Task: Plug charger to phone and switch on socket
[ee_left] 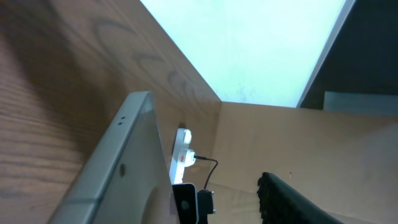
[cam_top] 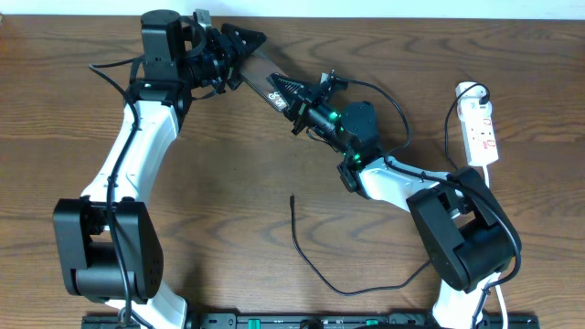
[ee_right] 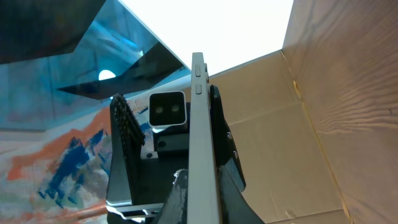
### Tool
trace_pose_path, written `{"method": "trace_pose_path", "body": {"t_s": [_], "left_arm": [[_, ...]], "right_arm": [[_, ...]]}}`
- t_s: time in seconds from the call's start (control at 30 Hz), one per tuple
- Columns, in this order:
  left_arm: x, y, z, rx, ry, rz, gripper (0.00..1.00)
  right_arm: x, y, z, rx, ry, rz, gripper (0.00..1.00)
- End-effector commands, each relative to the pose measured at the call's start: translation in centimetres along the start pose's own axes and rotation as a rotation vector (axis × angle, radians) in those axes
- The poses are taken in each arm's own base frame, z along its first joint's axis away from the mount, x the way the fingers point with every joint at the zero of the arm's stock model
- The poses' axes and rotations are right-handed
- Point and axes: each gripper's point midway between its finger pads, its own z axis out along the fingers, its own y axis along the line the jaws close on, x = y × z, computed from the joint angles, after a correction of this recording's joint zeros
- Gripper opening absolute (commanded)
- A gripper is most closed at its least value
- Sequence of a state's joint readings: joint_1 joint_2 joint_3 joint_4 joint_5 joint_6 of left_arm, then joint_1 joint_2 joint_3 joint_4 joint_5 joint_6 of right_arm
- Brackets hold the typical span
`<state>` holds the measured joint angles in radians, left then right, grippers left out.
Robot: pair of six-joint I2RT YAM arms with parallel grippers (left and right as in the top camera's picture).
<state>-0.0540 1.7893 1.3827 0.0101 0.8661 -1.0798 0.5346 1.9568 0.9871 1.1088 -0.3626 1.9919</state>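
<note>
A: Start at the left. What is the left gripper (cam_top: 245, 41) doing?

B: It sits near the far edge of the table (cam_top: 228, 183), just left of centre, and points right at the phone (cam_top: 260, 68). In its wrist view the phone (ee_left: 112, 168) runs nearly edge-on along 1 side. The ridged finger (ee_left: 286, 199) on the other side stands well apart from it, so the jaws are spread.

A: And the phone itself?

B: From overhead it is a dark slab lying on a slant between the 2 grippers, with white lettering toward its right end. I cannot tell whether it touches the table.

A: The right gripper (cam_top: 297, 94)?

B: It meets the phone's right end, with 1 finger over the face. In the right wrist view the phone (ee_right: 199, 137) stands edge-on. A black finger lies against its right side, and the ridged finger (ee_right: 124, 149) on the left belongs to the left gripper. The right gripper is closed, pinching the phone.

A: Where is the charger (cam_top: 292, 228)?

B: It lies loose on the table, nearer than both grippers and well apart from the phone. Its plug tip (cam_top: 291, 197) points toward the far side. The cable curves near and then right, toward the right arm's base.

A: And the socket (cam_top: 481, 128)?

B: It is at the far right and lies lengthwise from far to near, with red marks on its top. The left wrist view shows the socket (ee_left: 180, 152) small, beyond the phone's end, with a black lead running from it.
</note>
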Motion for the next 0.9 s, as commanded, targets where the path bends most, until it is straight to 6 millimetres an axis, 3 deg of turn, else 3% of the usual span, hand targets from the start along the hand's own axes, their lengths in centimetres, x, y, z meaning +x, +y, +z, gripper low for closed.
{"method": "trace_pose_path", "body": {"t_s": [0.0, 0.07, 0.3, 0.33, 0.37, 0.43, 0.63, 0.87], "left_arm": [[-0.3, -1.0, -0.4, 0.016, -0.014, 0.017, 0.32], [-0.3, -1.0, -0.4, 0.016, -0.015, 0.018, 0.10], [-0.3, -1.0, -0.4, 0.015, -0.017, 0.026, 0.07], [-0.3, -1.0, -0.4, 0.015, -0.017, 0.029, 0.07], [-0.3, -1.0, -0.4, 0.015, -0.017, 0.030, 0.08], [-0.4, -1.0, -0.5, 0.015, -0.019, 0.029, 0.07], [-2.1, -0.5, -2.2, 0.027, -0.039, 0.016, 0.07], [-4.9, 0.1, -7.2, 0.099, -0.018, 0.021, 0.07]], "right_arm": [[0.3, 1.4, 0.3, -0.038, -0.004, 0.001, 0.02], [0.3, 1.4, 0.3, -0.038, -0.005, 0.001, 0.02], [0.3, 1.3, 0.3, -0.038, -0.005, 0.001, 0.04], [0.3, 1.4, 0.3, -0.038, -0.005, 0.001, 0.37], [0.3, 1.4, 0.3, -0.038, -0.004, 0.001, 0.50], [0.1, 1.4, 0.3, -0.040, -0.008, 0.000, 0.99], [-1.4, 3.5, -0.6, -0.090, -0.004, -0.039, 0.99], [-2.6, 3.8, -2.6, -0.031, 0.123, -0.247, 0.99]]}}
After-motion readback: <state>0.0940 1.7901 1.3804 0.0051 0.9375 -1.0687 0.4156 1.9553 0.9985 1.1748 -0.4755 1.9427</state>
